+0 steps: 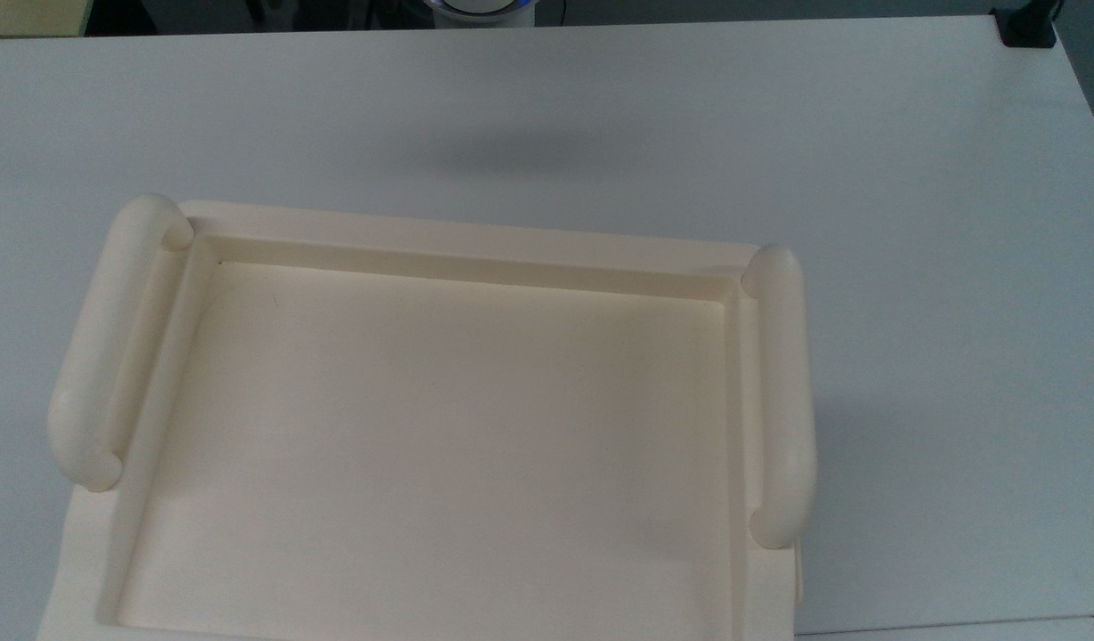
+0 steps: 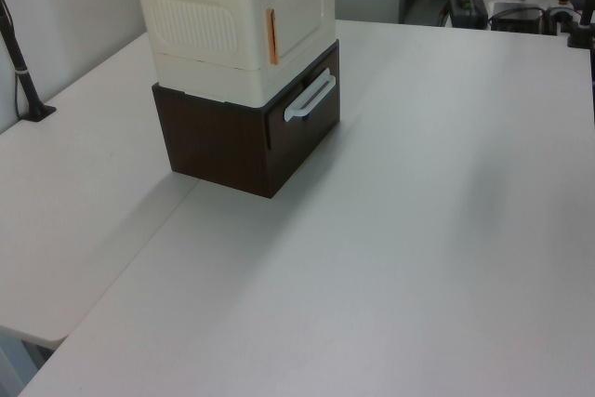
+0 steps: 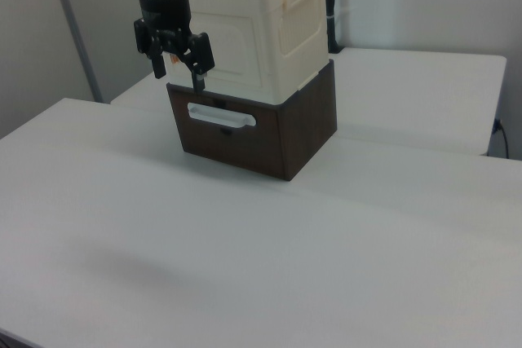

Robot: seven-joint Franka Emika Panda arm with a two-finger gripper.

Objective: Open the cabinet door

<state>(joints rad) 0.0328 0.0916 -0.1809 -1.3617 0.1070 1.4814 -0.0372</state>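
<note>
The cabinet (image 2: 237, 20) is a cream box standing on top of a dark brown drawer unit (image 2: 246, 137) on a white tabletop (image 2: 418, 230). In the left view the stack sits toward the upper left; in the right view it stands left of centre, toward the back.

The door (image 2: 296, 11) is the flat cream panel on the cabinet's front face, lying flush with the box, with a thin orange strip (image 2: 271, 36) along the edge nearer the left view's left. Below it, the drawer carries a white bar handle (image 2: 310, 97).

In the top view the cabinet's recessed top (image 1: 440, 445) is ringed by a raised rim, with a thick rounded bar (image 1: 110, 343) along the top view's left side and another (image 1: 782, 396) along its right.

In the right view the gripper (image 3: 175, 67) hangs in front of the cabinet's front face, pointing down, just above the drawer handle (image 3: 220, 116). Its black fingers (image 3: 196, 77) are spread apart and grasp nothing. Whether they touch the door cannot be told.
</note>
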